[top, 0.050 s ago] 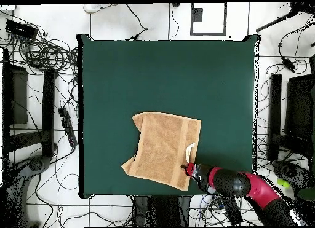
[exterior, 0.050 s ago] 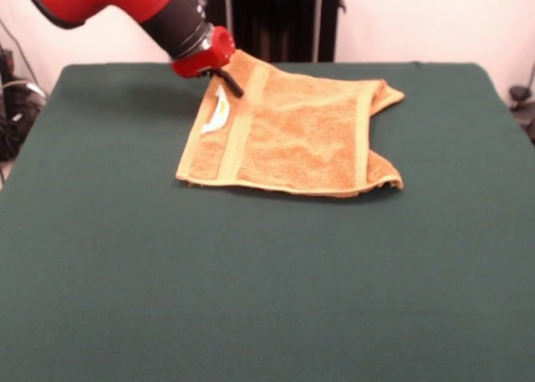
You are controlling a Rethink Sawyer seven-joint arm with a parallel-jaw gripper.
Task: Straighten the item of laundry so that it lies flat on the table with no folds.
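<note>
- While the towel (exterior, 0.050 s ago: pixel 297 135) lies on the green table (exterior, 0.050 s ago: pixel 251 290), the pincer (exterior, 0.050 s ago: pixel 227 83) sits at one of its corners, right by the white label (exterior, 0.050 s ago: pixel 219 113).
- The pincer's black tip touches the cloth there, but I cannot tell if it is open or closed.
- Away from the pincer, the far side of the towel is folded in and bumpy.
- From above, the towel (top, 0.050 s ago: pixel 163 149) spreads out from the pincer (top, 0.050 s ago: pixel 186 168) toward the middle of the table (top, 0.050 s ago: pixel 166 78).

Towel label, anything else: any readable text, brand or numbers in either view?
None readable.
White label on the towel: yellowish marks show, too blurred to read.
Gripper, arm and table: no print visible.
</note>
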